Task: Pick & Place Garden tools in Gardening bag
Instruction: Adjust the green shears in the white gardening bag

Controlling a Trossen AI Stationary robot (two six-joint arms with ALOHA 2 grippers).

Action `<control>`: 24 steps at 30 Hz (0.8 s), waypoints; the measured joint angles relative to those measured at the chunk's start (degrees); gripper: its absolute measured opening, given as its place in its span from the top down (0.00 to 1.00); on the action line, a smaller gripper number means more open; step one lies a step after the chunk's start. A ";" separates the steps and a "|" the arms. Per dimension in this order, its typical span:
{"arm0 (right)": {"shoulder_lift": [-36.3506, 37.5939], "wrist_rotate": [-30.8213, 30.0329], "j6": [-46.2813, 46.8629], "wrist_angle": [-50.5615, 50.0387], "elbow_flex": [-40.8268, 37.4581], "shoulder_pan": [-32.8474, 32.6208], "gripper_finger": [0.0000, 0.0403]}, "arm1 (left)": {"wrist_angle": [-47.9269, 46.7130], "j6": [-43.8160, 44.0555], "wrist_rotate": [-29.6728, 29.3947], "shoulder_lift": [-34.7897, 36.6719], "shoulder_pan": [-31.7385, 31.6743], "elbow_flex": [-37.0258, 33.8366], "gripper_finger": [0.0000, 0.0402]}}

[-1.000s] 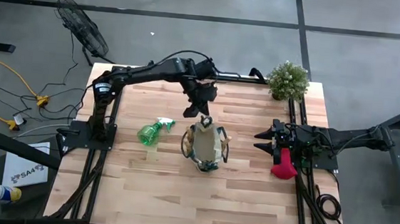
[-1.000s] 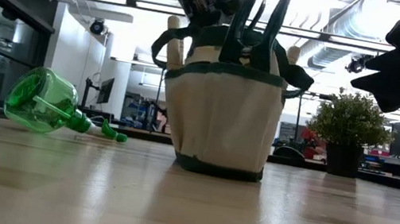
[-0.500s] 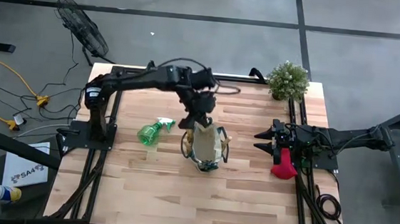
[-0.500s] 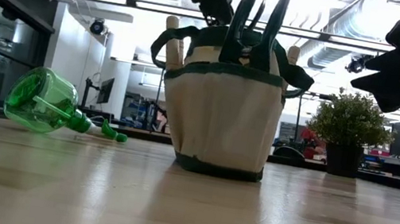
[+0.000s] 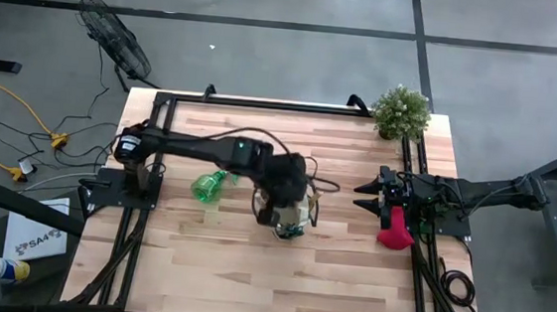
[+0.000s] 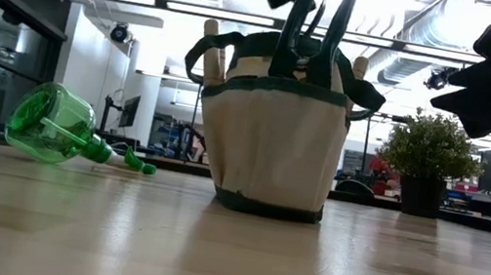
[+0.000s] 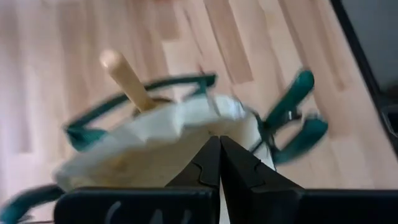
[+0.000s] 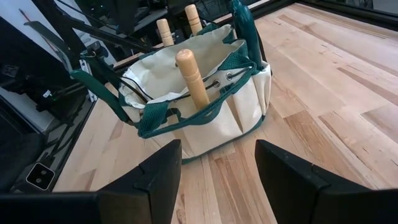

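two arms: left gripper (image 7: 219, 163) pressed together, empty, right over the gardening bag (image 5: 287, 205); right gripper (image 8: 217, 177) spread, parked at the table's right edge
tools: wooden handles (image 8: 191, 78) in the bag; spray bottle (image 5: 212, 184) lying beside it; red glove (image 5: 393, 231) by the right arm
step: judged between picks
next: spread fingers, move on to the front side of the bag

Bag (image 5: 287, 209) mid-table, bottle (image 5: 211, 184) on its left, plant (image 5: 400, 112) at my far right corner.

Bright overhead ceiling strips (image 6: 148, 1) — glare behind, blurred left wrist view — soft shadows.
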State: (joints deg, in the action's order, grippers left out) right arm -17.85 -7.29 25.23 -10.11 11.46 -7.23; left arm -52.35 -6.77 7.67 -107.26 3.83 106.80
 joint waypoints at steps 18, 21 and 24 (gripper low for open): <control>0.00 0.00 0.00 -0.01 0.00 -0.01 0.51 | 2.55 3.16 -13.48 -0.68 9.95 0.04 1.00; 0.00 0.00 0.00 -0.01 0.00 -0.01 0.51 | 2.54 3.72 -13.81 -0.68 10.21 0.04 1.00; 0.00 0.00 0.00 0.00 0.00 0.01 0.51 | 2.55 4.02 -13.85 -0.68 10.16 0.04 1.00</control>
State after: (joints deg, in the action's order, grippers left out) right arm -17.85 -7.29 25.23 -10.11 11.46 -7.22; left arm -49.80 -2.74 -6.18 -107.94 14.00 106.85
